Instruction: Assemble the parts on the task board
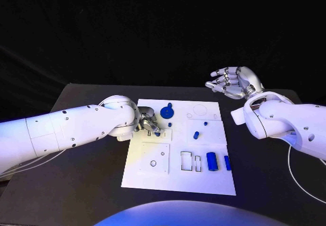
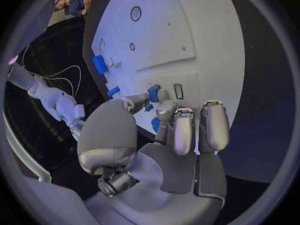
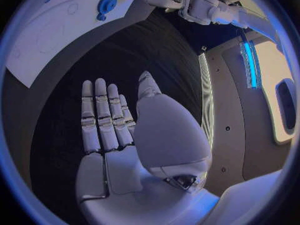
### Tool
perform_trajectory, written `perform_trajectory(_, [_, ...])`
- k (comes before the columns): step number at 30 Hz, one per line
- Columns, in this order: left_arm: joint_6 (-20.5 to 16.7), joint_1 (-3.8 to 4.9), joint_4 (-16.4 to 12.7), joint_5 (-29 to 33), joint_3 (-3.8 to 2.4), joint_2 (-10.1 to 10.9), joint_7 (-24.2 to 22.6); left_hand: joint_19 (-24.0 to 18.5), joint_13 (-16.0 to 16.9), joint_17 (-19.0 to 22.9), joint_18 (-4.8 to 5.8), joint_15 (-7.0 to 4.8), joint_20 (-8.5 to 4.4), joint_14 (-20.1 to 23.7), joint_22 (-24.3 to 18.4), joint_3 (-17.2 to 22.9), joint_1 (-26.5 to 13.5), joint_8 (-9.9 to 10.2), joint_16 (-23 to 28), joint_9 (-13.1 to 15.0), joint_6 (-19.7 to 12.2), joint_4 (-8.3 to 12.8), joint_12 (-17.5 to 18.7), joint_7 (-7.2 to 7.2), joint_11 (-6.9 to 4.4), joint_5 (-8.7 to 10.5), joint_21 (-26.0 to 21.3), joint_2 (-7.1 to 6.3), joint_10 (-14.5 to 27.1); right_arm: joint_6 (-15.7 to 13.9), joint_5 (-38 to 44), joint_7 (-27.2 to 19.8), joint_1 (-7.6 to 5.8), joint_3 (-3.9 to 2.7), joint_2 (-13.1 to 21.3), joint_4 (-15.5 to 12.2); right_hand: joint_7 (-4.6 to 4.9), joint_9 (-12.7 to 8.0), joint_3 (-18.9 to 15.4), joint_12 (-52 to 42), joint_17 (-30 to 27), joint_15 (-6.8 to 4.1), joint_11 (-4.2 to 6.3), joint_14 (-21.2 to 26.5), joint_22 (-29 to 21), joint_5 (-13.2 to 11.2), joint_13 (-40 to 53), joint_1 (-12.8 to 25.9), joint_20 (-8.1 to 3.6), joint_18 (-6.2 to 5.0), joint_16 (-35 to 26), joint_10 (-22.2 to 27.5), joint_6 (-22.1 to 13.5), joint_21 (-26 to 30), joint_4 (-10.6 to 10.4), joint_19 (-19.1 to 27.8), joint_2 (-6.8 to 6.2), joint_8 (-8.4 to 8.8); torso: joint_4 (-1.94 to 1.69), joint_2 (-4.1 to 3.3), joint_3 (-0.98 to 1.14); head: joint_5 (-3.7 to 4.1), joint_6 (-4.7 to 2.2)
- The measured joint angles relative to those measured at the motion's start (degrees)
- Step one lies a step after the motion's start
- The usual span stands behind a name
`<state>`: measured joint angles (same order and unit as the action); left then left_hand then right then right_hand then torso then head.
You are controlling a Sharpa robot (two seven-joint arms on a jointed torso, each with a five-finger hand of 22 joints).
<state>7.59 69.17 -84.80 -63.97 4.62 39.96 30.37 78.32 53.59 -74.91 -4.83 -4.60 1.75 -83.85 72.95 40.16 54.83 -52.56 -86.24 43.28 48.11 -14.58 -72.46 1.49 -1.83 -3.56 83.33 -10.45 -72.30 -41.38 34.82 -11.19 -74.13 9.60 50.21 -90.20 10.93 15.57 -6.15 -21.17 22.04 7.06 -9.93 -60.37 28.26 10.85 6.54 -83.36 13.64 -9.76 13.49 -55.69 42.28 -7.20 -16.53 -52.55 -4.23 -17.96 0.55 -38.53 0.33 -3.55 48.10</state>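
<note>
The task board (image 1: 178, 181) lies in the middle of the bench (image 1: 81, 188) before me. My left robot hand (image 1: 148, 125) hangs over the board's left part, a small part (image 1: 157, 133) at its fingertips. Just behind it, toward the far edge, sits the round part (image 1: 166, 112). Near the board's middle lies a small peg (image 1: 195, 135). At the near right, a cylinder (image 1: 212, 161) and a bar (image 1: 227, 163) lie side by side. My right robot hand (image 1: 233, 82) hangs above the bench beyond the board's far right corner.

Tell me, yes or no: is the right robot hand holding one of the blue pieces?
No. The right robot hand is held off the white board, its fingers straight and apart, with nothing in them.
</note>
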Motion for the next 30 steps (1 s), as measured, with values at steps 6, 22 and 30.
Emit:
perform_trajectory(6, [0.05, -0.02, 0.09, 0.00, 0.02, -0.02, 0.00, 0.00, 0.02, 0.00, 0.00, 0.00, 0.00, 0.00, 0.00, -2.71, -0.42, 0.06, 0.00, 0.07, 0.02, -1.60, 0.00, 0.24, 0.00, 0.00, 0.00, -0.42, 0.00, 0.01, -0.04, -0.05, 0.00, 0.00, 0.00, 0.01, 0.21, -0.64, 0.00, 0.00, -0.93, 0.62, 0.00, 0.62, -2.58, 0.00, -1.76, 0.44, 0.95, 0.00, -2.04, 0.00, 0.21, 3.17, 0.00, 4.21, -0.45, -0.43, -0.01, 0.01, 0.01, 0.01, -0.05])
perform_trajectory(22, [0.11, -0.03, -0.19, 0.02, -0.04, 0.20, 0.00, 0.00, 0.06, 0.00, 0.00, 0.00, 0.00, 0.00, 0.06, -4.20, -0.42, 0.49, 0.00, 0.13, 0.01, -1.85, 0.00, 0.24, 0.00, 0.00, 0.00, -0.42, 0.00, 0.03, -0.24, -0.19, 0.03, 0.00, -0.04, 0.08, 0.21, -1.13, 0.00, 0.00, -1.80, 0.81, -0.42, 0.82, -4.59, 0.00, -2.68, 1.19, 1.82, 0.00, -2.91, 0.01, 0.21, 3.39, 0.00, 6.74, -0.60, -0.43, 0.01, 0.02, -0.01, -0.05, 0.01])
perform_trajectory(30, [-0.16, -0.19, -3.06, 0.84, -2.08, 2.23, 0.01, -0.17, -1.61, 0.00, 0.00, 0.00, 0.17, 0.00, -1.13, -5.98, -0.57, 1.69, 0.00, -0.04, -1.13, -2.02, 0.72, 1.06, 0.56, 0.00, -0.27, -0.57, 0.92, 0.02, -0.36, -0.36, 0.10, 0.00, -0.03, 0.39, 0.21, -1.26, 0.00, 0.00, -1.99, 0.81, -0.42, 0.82, -4.98, 0.00, -2.72, 1.42, 2.03, 0.00, -3.16, 0.01, 0.21, 3.38, 0.00, 7.35, -0.83, -0.43, 0.04, 0.05, -0.05, 0.08, -0.55])
